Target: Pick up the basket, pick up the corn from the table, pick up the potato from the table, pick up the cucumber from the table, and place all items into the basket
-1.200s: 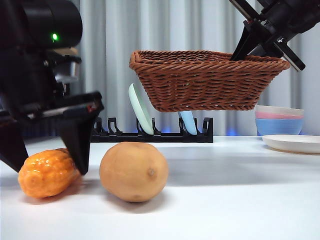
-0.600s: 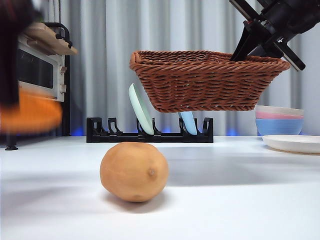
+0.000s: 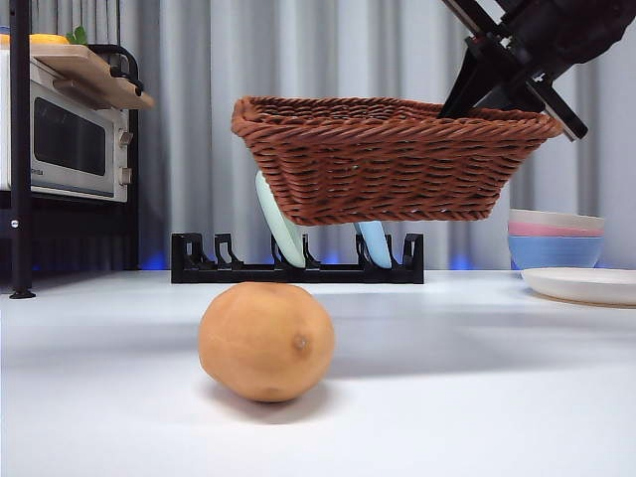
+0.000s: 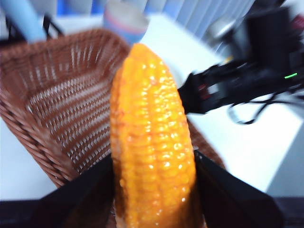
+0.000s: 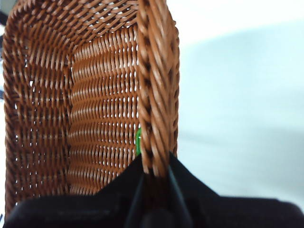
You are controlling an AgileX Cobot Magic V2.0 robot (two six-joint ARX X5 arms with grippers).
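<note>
front view: basket [image 3: 383, 164] airborne, right pincer [image 5: 154, 173] clamped on rim
left pincer [image 4: 154, 190]: grips corn [image 4: 152, 142] above basket
risk: one-edge hold, drop may tip basket
potato [image 3: 265, 341]: on tabletop [image 3: 477, 397]

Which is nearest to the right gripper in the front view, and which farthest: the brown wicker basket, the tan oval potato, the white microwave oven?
1. The brown wicker basket: the right gripper is shut on its rim at the upper right.
2. The tan oval potato: on the table, below the basket's other end.
3. The white microwave oven: far across, at the opposite edge.
</note>
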